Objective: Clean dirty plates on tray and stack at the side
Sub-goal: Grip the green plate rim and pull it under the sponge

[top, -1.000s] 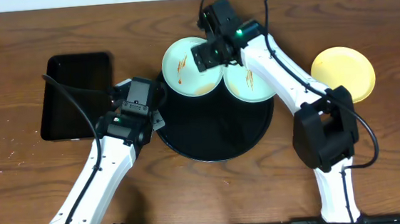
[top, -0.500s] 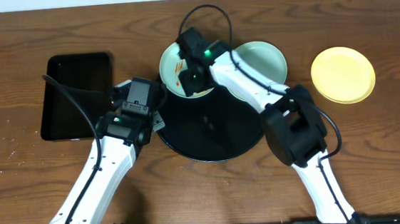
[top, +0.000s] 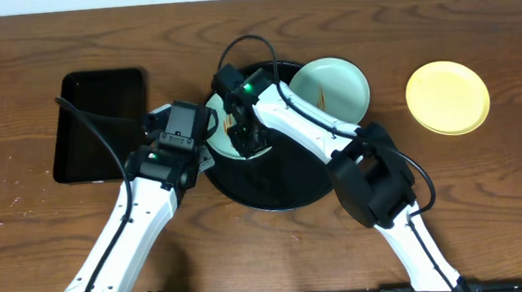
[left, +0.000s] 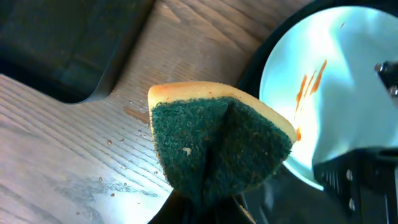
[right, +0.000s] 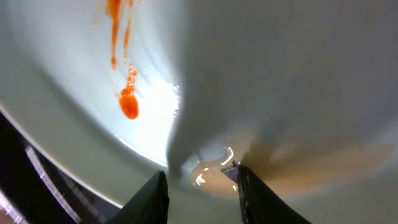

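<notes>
Plate (right: 280, 74) just beneath parted right claw (right: 201, 172)

Left arm (top: 127, 222) and right arm (top: 295, 125) show white links, black joints and looping black cables.

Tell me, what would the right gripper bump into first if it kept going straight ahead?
The mint plate with orange sauce streaks. It fills the view just past the right gripper, so it looks very close, perhaps even touching. Depth is hard to judge here.
</notes>
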Robot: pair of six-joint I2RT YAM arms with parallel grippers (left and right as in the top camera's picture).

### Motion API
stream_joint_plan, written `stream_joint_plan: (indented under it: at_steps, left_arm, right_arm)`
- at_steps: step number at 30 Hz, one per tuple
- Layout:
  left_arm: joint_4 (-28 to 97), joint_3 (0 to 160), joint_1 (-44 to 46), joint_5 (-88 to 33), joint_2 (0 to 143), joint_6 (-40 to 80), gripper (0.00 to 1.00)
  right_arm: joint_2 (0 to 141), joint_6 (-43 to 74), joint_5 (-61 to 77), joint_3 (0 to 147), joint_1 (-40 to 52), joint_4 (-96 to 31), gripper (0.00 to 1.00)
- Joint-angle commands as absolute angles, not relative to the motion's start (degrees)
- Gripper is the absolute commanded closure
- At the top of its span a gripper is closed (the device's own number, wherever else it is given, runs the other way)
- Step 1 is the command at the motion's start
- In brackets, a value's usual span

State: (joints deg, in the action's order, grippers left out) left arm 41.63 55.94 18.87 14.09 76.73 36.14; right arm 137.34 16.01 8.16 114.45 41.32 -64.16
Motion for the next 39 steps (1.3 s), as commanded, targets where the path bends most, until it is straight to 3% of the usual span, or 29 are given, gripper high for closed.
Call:
stream_joint_plan:
  at_steps: [1,7,11,15,17,20,26,39]
  left_arm:
    - [42.28,55.57,17.76,15.68,76.99,35.79,0.93]
    - [43.72,55.57,16.36,15.66,76.93,35.79,0.93]
    - [43.64,55.57,16.29,15.66,76.93,35.79,0.93]
    - [43.68,55.57,16.29,15.66,76.93,35.79,0.92]
    - [43.68,55.57,16.29,15.66,76.93,35.79,0.93]
    - [43.66,55.57,16.29,15.66,76.93,35.79,0.92]
    - [43.66,55.57,16.29,15.66,76.93,35.79,0.93]
    - [43.68,55.57,16.29,15.64,76.93,35.79,0.92]
  right_arm:
    - [136.9,13.61,17.17,114.61,41.93,-66.5,0.64]
    - [135.85,11.84,17.56,114.67,41.71,-68.71,0.57]
    - [134.08,11.46,16.25,115.66,40.53,-68.62,0.41]
    - [130.69,10.11,16.1,118.69,37.56,-69.04,0.19]
    - [129.03,8.69,15.55,119.37,35.83,-68.69,0.14]
    - [127.92,8.49,12.75,119.37,33.78,-68.05,0.18]
    - [129.78,8.47,10.33,119.04,30.46,-67.66,0.47]
    - [139.17,8.49,9.04,119.02,30.09,-66.78,0.52]
